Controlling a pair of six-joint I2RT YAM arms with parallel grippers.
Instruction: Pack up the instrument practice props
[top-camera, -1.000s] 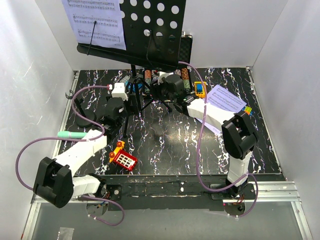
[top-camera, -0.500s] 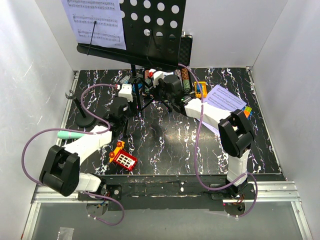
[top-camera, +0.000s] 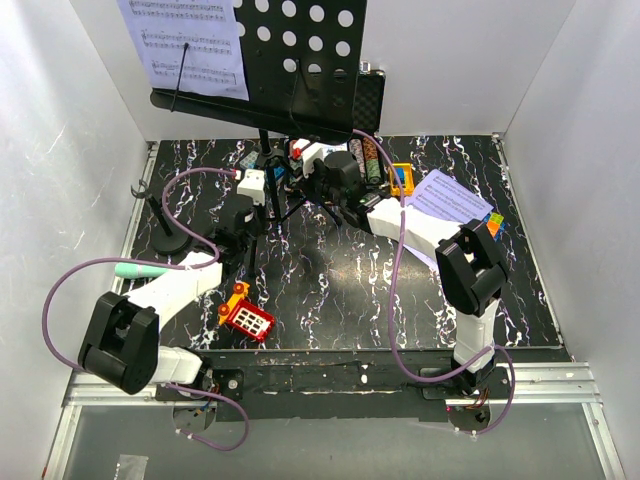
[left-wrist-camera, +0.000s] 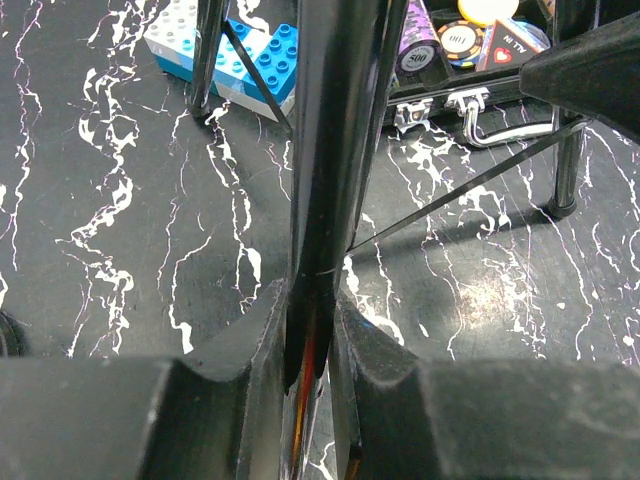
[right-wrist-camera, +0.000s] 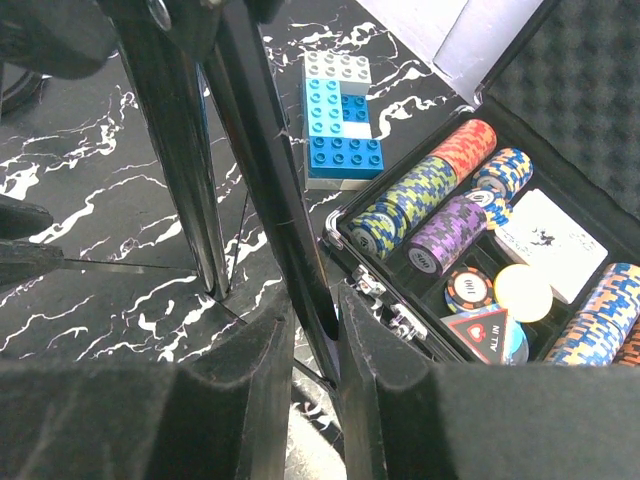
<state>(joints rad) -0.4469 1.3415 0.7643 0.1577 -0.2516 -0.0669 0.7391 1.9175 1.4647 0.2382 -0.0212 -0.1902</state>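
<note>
— Where is the stand on your screens?

— The music stand (top-camera: 300, 60) stands at the back of the table, with its tripod legs spread just in front of the open poker-chip case (top-camera: 374, 150). One sheet-music page (top-camera: 190, 45) rests on the left of its punched desk. I have both arms on it low down. My left gripper (left-wrist-camera: 305, 350) is pinched tight on a black tube of the stand, with a pad touching it on each side. My right gripper (right-wrist-camera: 318, 325) is closed the same way on a slanting tube, right beside the case's latches.

— What differs from the earlier frames?

— Compared with half a second ago, the desk and its page sit a touch further left in my overhead view, and the arms look almost unchanged. A second ago my left arm lay further out, with its wrist short of the pole.

— And the other props?

— The microphone (top-camera: 140, 270) lies at the left edge, beside my left forearm. The mic stand (top-camera: 168, 240) is upright just behind it. A second page (top-camera: 452, 197) lies flat on the right, near my right arm.

— What's around them?

— Blue and white bricks (right-wrist-camera: 340, 120) lie by the stand's feet. A red-and-yellow toy (top-camera: 245, 315) sits near the front. The table (top-camera: 330, 290) is black with white veining, and plain white walls (top-camera: 60, 150) close it in on three sides.
</note>
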